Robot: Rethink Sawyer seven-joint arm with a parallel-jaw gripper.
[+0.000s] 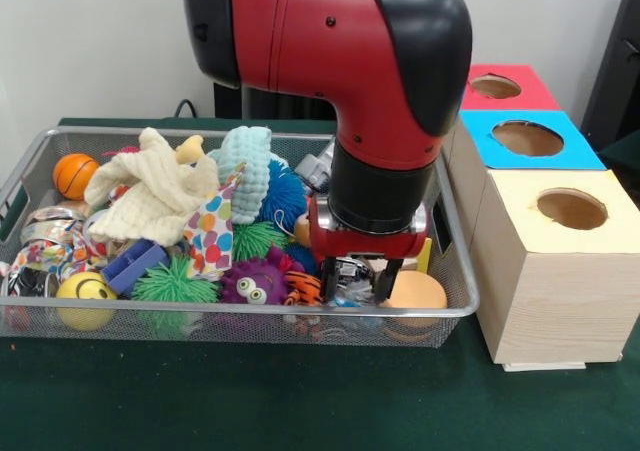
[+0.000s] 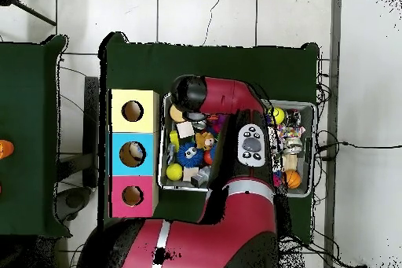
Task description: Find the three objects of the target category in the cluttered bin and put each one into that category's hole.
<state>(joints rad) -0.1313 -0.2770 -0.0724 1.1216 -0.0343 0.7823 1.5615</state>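
Observation:
The cluttered bin point(image 1: 250, 312), a wide silver wire-mesh tray, holds several toys. Among them are an orange basketball point(image 1: 74, 174), a yellow smiley ball point(image 1: 85, 291), a green spiky ball point(image 1: 172, 283), a purple furry toy with eyes point(image 1: 255, 279), a blue spiky ball point(image 1: 285, 196), a cream cloth point(image 1: 150, 196) and a peach ball point(image 1: 417, 291). My gripper point(image 1: 360, 279) reaches down into the bin's front right part, right beside the peach ball, with a shiny silver item at its tips. In the overhead view the arm point(image 2: 250, 143) hides the gripper.
Three wooden boxes with round holes stand in a row right of the bin: red top point(image 1: 497, 86), blue top point(image 1: 528, 138), cream top point(image 1: 571, 209). In the overhead view they stand left of the bin point(image 2: 310, 123). The table has a dark green cover point(image 1: 300, 401).

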